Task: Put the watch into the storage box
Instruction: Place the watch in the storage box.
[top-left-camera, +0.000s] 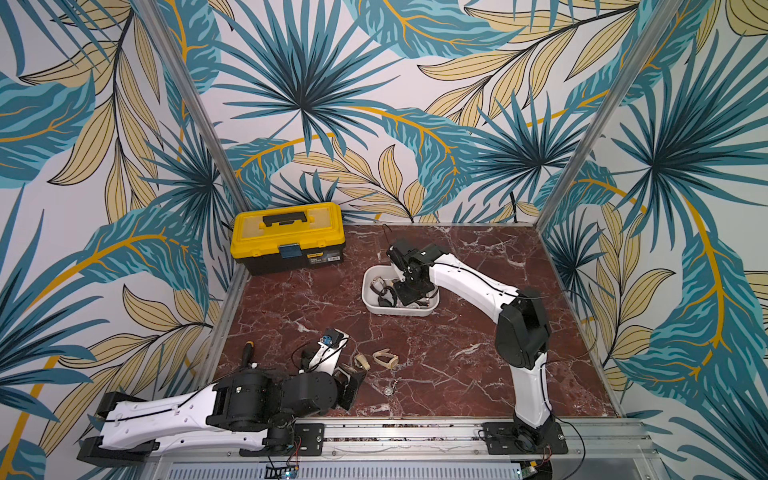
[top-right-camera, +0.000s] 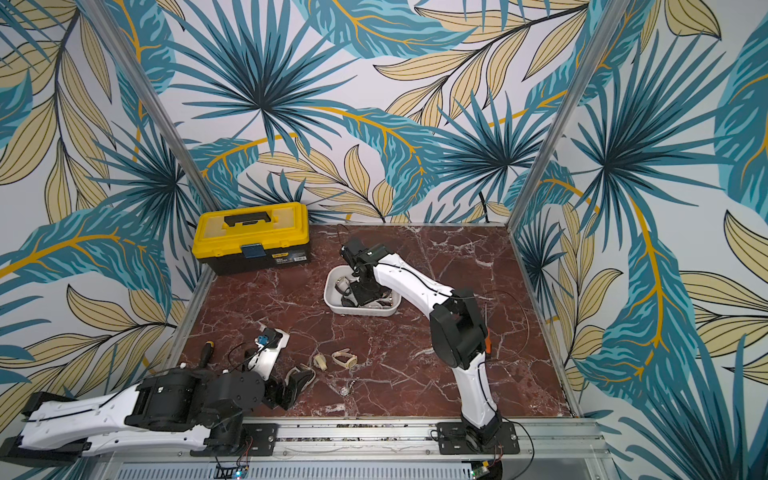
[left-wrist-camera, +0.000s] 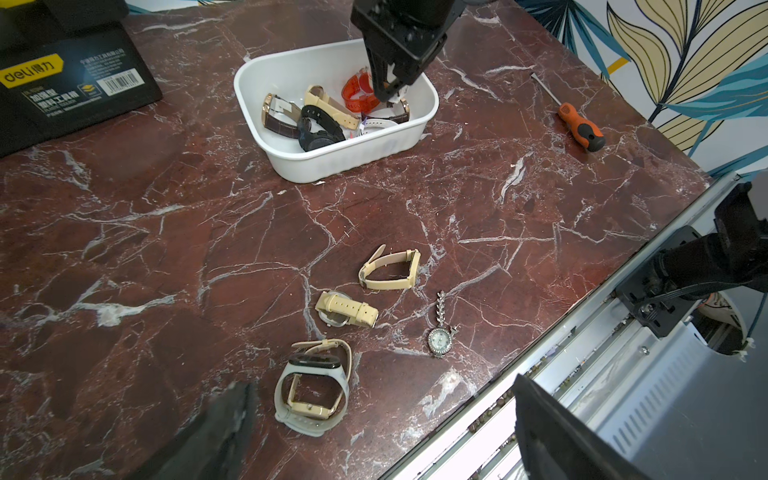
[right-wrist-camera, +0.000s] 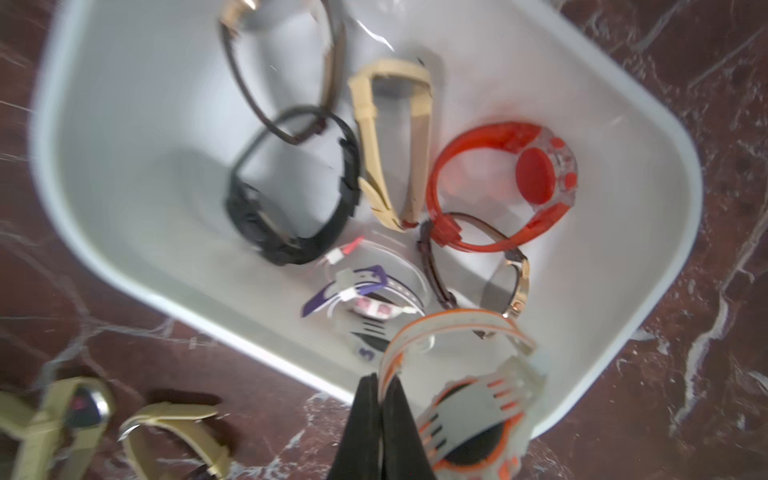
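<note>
right gripper pinches a blurred, edge-cropped watch over the storage box

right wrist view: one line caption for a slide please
The right gripper pinches a grey-and-orange watch by its strap over the storage box, which holds several watches.

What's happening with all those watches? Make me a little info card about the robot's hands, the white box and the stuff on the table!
right gripper: shut on the strap of a grey-and-orange watch, over the storage box
left gripper: open, empty, near the loose watches
storage box: several watches inside, including a black watch and a red watch
table: beige watches, a white-banded watch and a small silver watch lie outside the box
extras: closed yellow-lidded toolbox, orange-handled screwdriver
</note>
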